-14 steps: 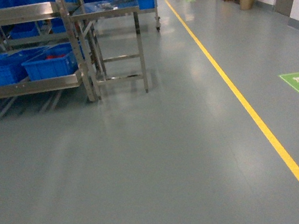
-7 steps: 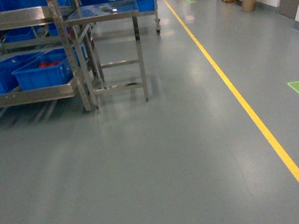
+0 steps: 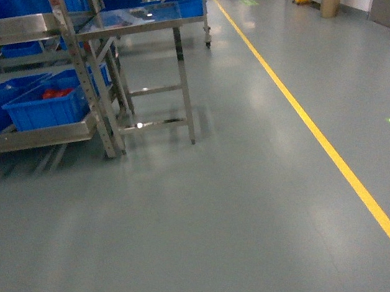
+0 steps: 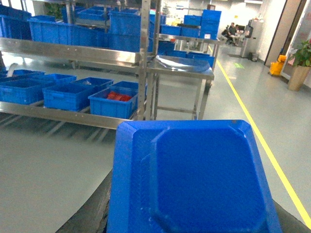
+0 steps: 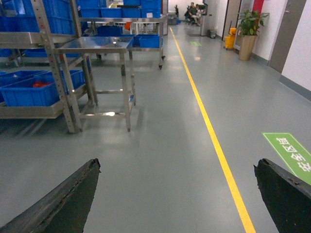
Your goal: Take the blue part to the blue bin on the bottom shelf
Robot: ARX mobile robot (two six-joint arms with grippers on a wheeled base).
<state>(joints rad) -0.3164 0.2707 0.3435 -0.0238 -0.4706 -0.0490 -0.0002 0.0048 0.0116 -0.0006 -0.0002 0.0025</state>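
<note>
In the left wrist view, the blue part [image 4: 194, 179] filled the left end effector's grasp; bottom shelf [image 3: 30, 136] with blue bins [image 3: 44, 109] lay ahead-left; right end effector [image 5: 177, 194] gaped, holding nothing.

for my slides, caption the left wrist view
Blue part fills the foreground, facing steel racks of blue bins.

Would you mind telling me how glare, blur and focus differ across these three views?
Head view: dim and soft, with a bright glare spot on the table's lower rail and faint sheen on the floor. Left wrist view: brighter, the rack sharp, the close blue part slightly soft. Right wrist view: sharp, evenly lit.
</note>
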